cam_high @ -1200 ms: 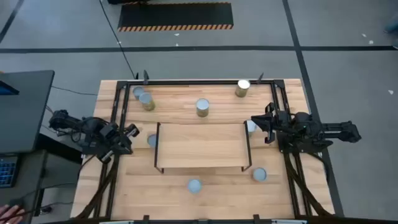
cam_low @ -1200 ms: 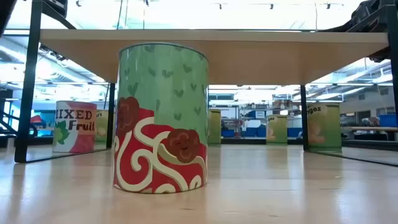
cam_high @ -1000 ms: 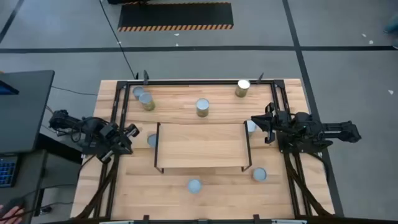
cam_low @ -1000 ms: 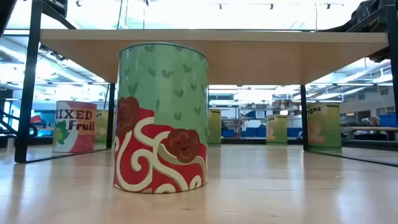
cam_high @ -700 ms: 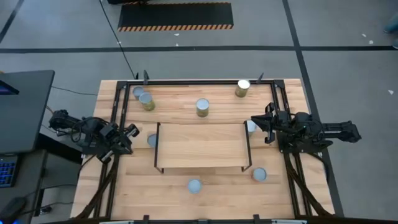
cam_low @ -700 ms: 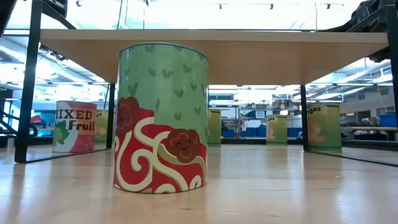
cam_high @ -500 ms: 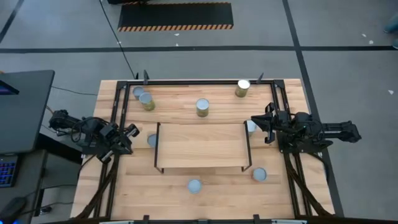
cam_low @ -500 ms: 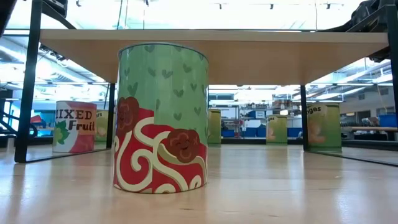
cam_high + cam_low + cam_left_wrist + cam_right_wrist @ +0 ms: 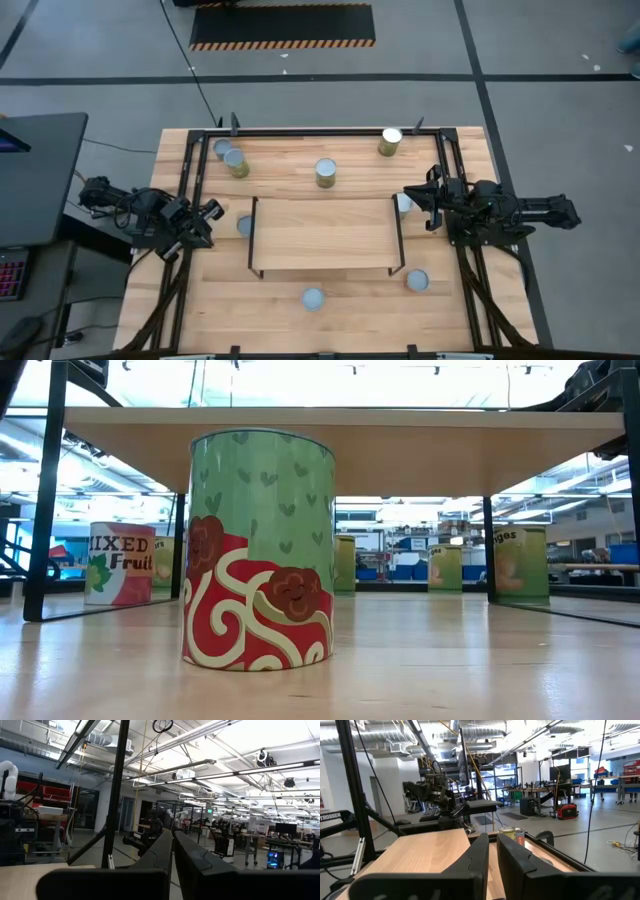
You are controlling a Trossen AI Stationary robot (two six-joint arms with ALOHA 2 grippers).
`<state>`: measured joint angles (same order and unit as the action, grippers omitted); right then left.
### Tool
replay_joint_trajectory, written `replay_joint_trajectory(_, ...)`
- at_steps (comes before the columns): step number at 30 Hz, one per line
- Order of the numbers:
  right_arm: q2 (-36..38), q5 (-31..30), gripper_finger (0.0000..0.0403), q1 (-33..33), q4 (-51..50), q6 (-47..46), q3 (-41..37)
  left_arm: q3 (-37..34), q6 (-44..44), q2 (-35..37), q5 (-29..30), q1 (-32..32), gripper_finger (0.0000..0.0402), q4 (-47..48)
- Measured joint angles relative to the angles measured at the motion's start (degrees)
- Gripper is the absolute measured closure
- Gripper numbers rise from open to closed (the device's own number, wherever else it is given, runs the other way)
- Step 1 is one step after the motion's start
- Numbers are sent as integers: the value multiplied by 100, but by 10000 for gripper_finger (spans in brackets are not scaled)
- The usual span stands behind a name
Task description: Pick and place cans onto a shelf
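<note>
1. Leftmost, the left end effector (image 9: 210,211) hung over the left margin of the worktop (image 9: 330,320), its fingers pressed together on nothing; the left wrist view showed them side by side with only a hairline between.
2. The can nearest it (image 9: 243,226) stood upright just beyond its fingertips, between them and the shelf's left black frame end, so its long axis ran vertical and room on that side was tight.
3. The shelf (image 9: 322,235) lay bare in the middle, between the two arms, with none of the eight cans on it yet.
4. Two more cans (image 9: 231,158) sat together farther off toward the far left corner; two others stood behind the shelf and two (image 9: 313,298) in front, all with open room between them.
5. The right end effector (image 9: 421,203) was nearly shut and empty, a can (image 9: 403,204) just ahead of its tips against the shelf's right frame.
6. I judged each arm nearest its own frame-side can.
</note>
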<state>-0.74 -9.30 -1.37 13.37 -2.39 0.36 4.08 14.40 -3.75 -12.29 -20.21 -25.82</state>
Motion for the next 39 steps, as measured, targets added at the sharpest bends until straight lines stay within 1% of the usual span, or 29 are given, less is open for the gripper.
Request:
replay_joint_trajectory(9, 0, 1, 358, -1, 1, 0, 1, 0, -127, -1, 26, -1, 377, -96)
replay_joint_trajectory(12, -1, 2, 358, -1, 2, 0, 2, 6, 31, 4, 420, -4, 377, -295)
replay_joint_trajectory(16, -2, 0, 358, -2, 4, 0, 2, 5, 702, -115, 1393, -4, 377, -281)
replay_joint_trajectory(18, -1, 1, 358, -1, 17, 0, 2, 4, 1039, -253, 1735, 2, 377, -284)
replay_joint_trajectory(21, -2, 0, 358, -2, 39, 0, 1, 4, 1498, -464, 1919, 2, 377, -327)
replay_joint_trajectory(22, -2, 0, 358, -2, 48, 0, 0, 4, 1524, -488, 1939, 5, 377, -361)
replay_joint_trajectory(25, -2, 1, 358, -1, 86, 0, 0, 4, 1525, -529, 1954, 5, 377, -509)
replay_joint_trajectory(27, -2, 1, 358, -2, 97, 0, 1, 4, 1837, -525, 1856, 0, 377, -666)
replay_joint_trajectory(28, -2, 0, 358, -2, 101, 0, 2, 4, 1687, -529, 1860, 2, 377, -801)
replay_joint_trajectory(29, -2, 0, 358, -2, 116, 0, 1, 10, 1342, -558, 2003, 12, 377, -855)
replay_joint_trajectory(32, -2, 2, 358, -1, 116, 0, 1, 167, 659, -740, 2735, 26, 377, -653)
replay_joint_trajectory(34, -2, 4, 358, -2, 114, 0, 2, 550, 136, -1017, 3095, 22, 377, -427)
replay_joint_trajectory(36, -2, 6, 358, -2, 116, 0, 2, 1071, -179, -1365, 3507, 20, 377, 145)
replay_joint_trajectory(39, -2, 4, 358, -2, 116, 0, 0, 2020, -282, -1935, 4069, 22, 377, 1635)
